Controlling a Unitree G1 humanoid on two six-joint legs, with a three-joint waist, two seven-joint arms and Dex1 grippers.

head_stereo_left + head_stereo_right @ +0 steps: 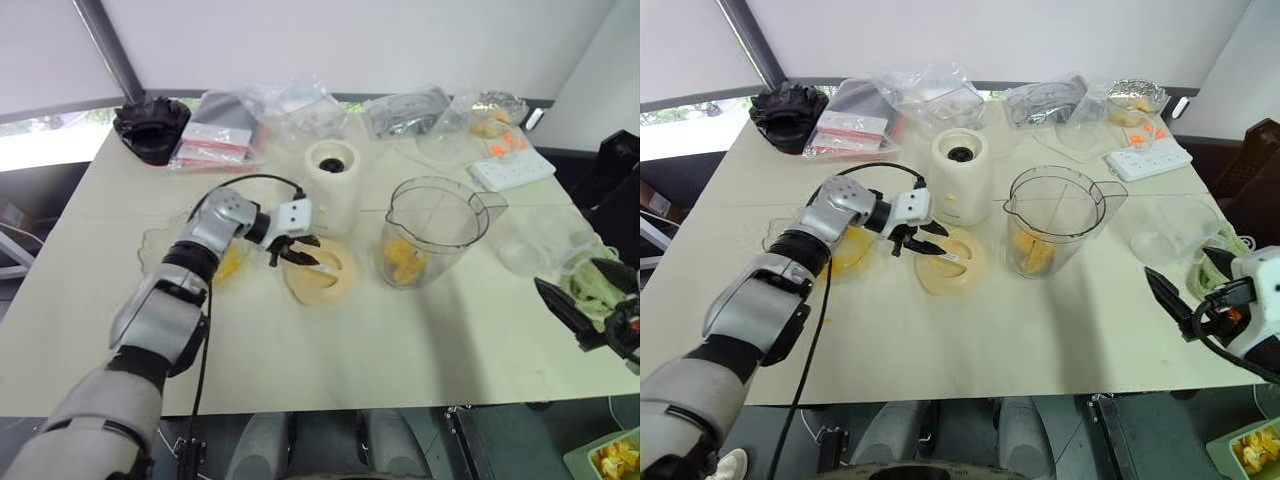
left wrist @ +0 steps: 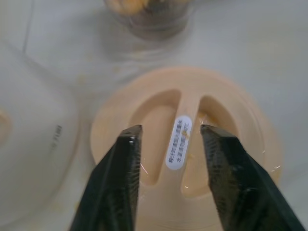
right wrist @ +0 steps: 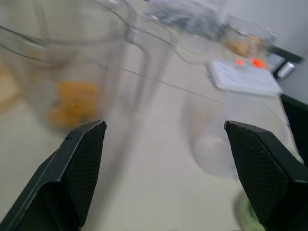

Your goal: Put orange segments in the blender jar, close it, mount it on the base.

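The clear blender jar (image 1: 430,225) stands open at the table's middle right, with several orange segments (image 1: 403,262) at its bottom. Left of it, behind the lid, stands the cream-white base (image 1: 332,180). The flat round cream lid (image 1: 320,272) lies on the table in front of the base. My left gripper (image 1: 290,255) hangs low over the lid, open, its two fingers (image 2: 122,159) either side of the lid's raised handle ridge (image 2: 182,139) with gaps showing. More orange segments (image 1: 232,262) lie in a shallow glass bowl (image 1: 160,245) under my left forearm. My right gripper (image 1: 1170,295) is open and empty at the table's right edge, pointing toward the jar (image 3: 72,72).
Clear plastic bags (image 1: 290,105) and a black object (image 1: 150,125) line the back edge. A white power strip (image 1: 510,168) lies at the back right. Clear cups (image 1: 535,245) and a green item (image 1: 590,280) sit beside my right gripper. A green tub of fruit pieces (image 1: 610,458) sits below the table.
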